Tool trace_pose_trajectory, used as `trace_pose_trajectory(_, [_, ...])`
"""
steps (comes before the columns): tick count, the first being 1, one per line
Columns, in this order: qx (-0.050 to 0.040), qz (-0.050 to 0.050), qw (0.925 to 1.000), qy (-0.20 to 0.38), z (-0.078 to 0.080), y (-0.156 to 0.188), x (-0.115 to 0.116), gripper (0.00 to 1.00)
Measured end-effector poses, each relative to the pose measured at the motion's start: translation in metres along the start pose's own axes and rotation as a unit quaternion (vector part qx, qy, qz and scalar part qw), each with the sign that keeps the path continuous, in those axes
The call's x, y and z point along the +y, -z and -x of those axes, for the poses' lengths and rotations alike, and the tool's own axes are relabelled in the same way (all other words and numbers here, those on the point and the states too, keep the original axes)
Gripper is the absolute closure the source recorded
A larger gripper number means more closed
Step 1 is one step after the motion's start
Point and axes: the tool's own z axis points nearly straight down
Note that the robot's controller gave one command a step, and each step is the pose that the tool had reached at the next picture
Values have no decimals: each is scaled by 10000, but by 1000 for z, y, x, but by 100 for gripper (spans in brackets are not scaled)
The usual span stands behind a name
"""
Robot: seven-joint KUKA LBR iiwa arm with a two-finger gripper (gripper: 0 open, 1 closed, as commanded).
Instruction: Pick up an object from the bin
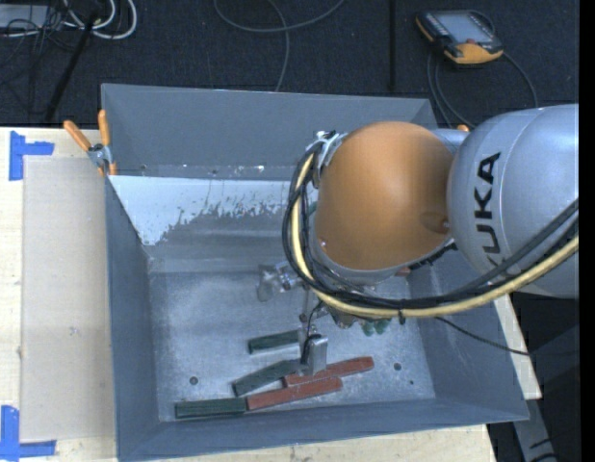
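**Arm Lowered Into Bin, Tip at Bar Cluster**

The grey metal bin has sloped walls and a flat, scuffed floor. The silver KUKA arm enters from the right, and its rounded orange wrist cover sits over the bin centre, ringed by cables.

The gripper points down to the front part of the floor. Whether it is open or closed cannot be determined.

- A short dark green flat bar lies just left of the tip.
- A reddish-brown flat bar lies just beside the tip, toward the front right.
- A second reddish-brown bar and two more dark green bars lie in front, toward the left.
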Motion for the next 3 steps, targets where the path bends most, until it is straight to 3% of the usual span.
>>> trace_pose_trajectory(1, [-28, -2, 9999, 114, -6, -51, -18, 0])
trace_pose_trajectory(2, [-17, -6, 9945, 1051, -1, -119, -7, 0])
trace_pose_trajectory(3, [-46, -7, 9936, 1129, -17, -174, -48, 100])
